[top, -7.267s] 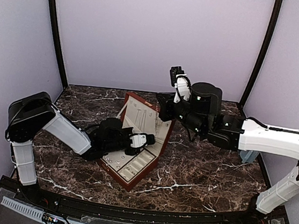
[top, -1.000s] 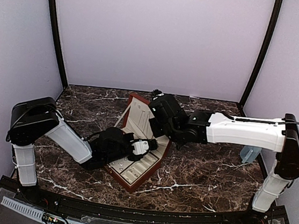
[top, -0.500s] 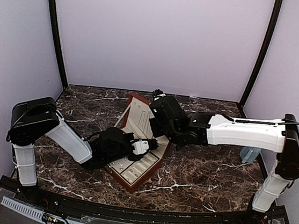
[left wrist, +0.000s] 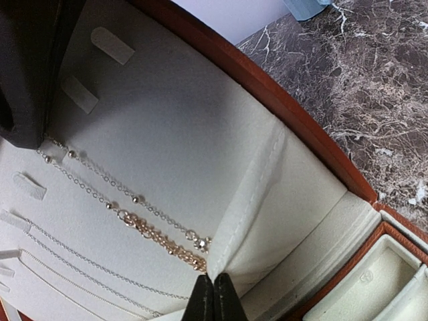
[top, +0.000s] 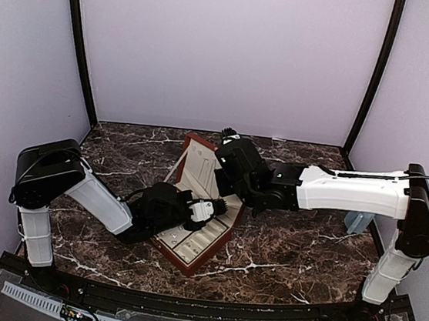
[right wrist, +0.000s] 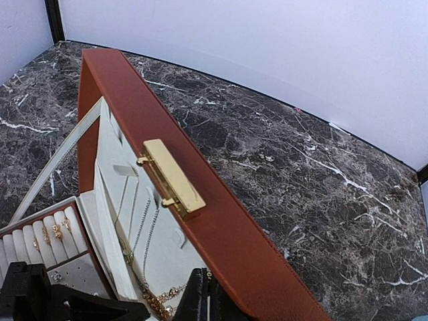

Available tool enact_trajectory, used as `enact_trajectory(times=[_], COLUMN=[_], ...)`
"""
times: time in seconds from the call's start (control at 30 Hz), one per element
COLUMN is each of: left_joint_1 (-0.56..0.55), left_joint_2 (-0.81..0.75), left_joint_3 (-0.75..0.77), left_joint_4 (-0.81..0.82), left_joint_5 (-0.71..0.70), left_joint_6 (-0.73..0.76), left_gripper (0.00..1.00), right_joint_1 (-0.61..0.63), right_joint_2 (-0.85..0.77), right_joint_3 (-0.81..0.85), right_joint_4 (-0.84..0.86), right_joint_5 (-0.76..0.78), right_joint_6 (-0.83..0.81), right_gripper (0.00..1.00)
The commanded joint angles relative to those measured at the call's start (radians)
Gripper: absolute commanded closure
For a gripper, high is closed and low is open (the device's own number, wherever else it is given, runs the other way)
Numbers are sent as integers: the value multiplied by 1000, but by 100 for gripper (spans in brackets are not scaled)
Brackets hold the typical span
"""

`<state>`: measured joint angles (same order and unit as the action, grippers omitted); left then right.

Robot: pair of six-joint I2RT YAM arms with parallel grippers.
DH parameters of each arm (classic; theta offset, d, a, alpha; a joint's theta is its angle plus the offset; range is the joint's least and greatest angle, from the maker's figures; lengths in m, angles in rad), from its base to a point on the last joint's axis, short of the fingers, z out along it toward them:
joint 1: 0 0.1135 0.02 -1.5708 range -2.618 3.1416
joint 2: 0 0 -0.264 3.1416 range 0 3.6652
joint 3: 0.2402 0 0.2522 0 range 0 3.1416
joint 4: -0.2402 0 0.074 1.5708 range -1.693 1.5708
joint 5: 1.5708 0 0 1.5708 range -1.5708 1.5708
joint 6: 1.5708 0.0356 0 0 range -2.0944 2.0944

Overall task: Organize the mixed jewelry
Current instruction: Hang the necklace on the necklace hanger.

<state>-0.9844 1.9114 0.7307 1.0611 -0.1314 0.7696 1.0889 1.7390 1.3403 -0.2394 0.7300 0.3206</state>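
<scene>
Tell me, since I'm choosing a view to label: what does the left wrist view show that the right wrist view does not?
Only left wrist: the beaded silver chain, bead by bead. Only right wrist: the gold clasp on the lid's edge and rings in their rolls. Both: the gold chain on the cream lid lining, the marble table, and a shut tool at the bottom edge: left tool, right tool.

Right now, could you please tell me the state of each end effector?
Left end effector: closed, tips beside the gold chain; any grip cannot be told.
Right end effector: closed; nothing visibly held.
</scene>
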Motion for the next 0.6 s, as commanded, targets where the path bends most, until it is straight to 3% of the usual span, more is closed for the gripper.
enact_trajectory(times=[0.0, 0.23, 0.57], left_joint_1=[-25, -25, -25], left_joint_2=[14, 14, 14], left_joint_3=[-10, -8, -8], left_joint_4=[25, 26, 29], left_joint_5=[20, 20, 19], left_joint_6=[-9, -8, -8], left_gripper=[100, 100, 100], right_joint_1=[-26, -28, -44], right_joint_2=[-67, -92, -159], right_joint_3=[-11, -19, -54], right_joint_4=[9, -8, 69], right_joint_5=[124, 96, -65], right_joint_6=[53, 69, 64], right_gripper=[99, 86, 79])
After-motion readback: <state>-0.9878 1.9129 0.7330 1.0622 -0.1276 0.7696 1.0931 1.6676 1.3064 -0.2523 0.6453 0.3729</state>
